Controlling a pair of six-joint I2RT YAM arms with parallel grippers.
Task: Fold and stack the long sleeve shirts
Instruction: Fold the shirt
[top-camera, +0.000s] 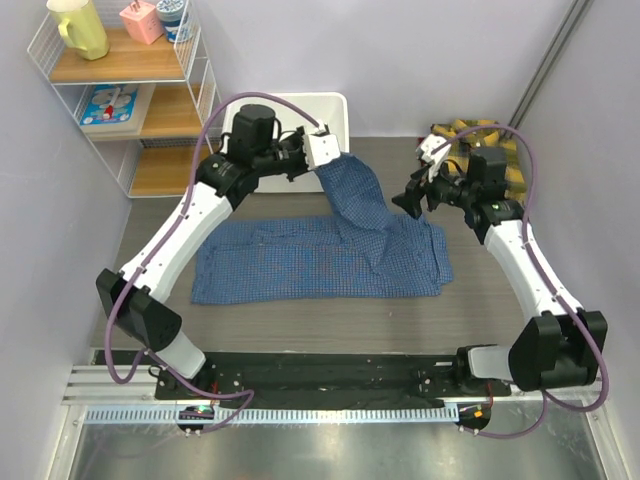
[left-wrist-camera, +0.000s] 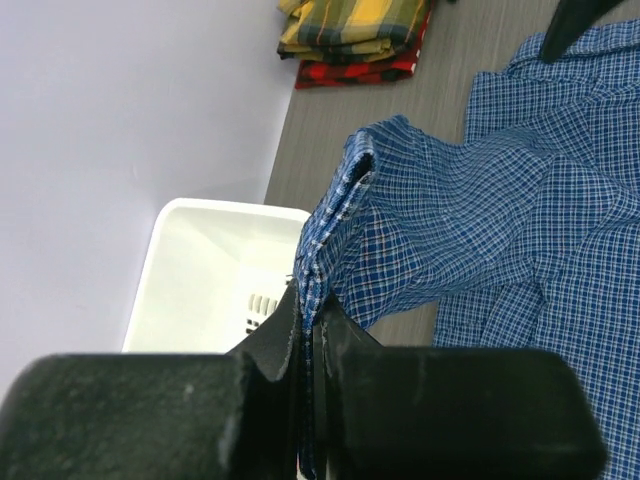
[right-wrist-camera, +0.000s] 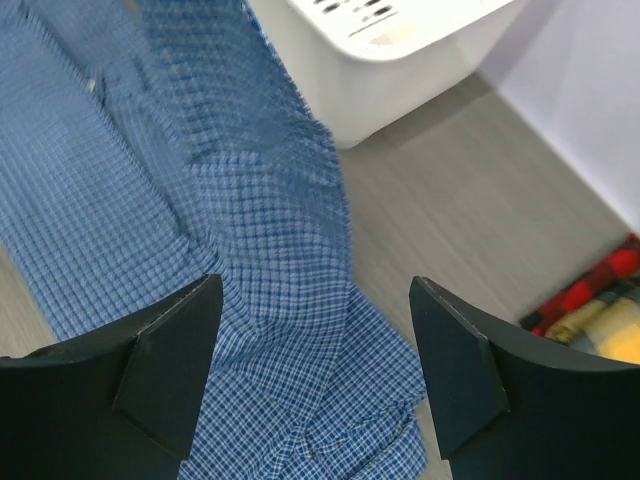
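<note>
The blue checked shirt (top-camera: 310, 262) lies spread on the grey table, one sleeve pulled up toward the back. My left gripper (top-camera: 325, 155) is shut on that sleeve's end (left-wrist-camera: 345, 200) and holds it raised in front of the white bin. My right gripper (top-camera: 412, 198) is open and empty, well above the shirt's right part (right-wrist-camera: 270, 300). The yellow-and-dark plaid shirt (top-camera: 478, 135) lies folded on a red-and-black plaid one at the back right, behind my right arm; it also shows in the left wrist view (left-wrist-camera: 355, 35) and the right wrist view (right-wrist-camera: 605, 320).
A white bin (top-camera: 315, 115) stands at the back centre, seen also in the left wrist view (left-wrist-camera: 215, 270) and right wrist view (right-wrist-camera: 390, 50). A wire shelf (top-camera: 130, 95) with cups and boxes stands at the back left. Walls close both sides.
</note>
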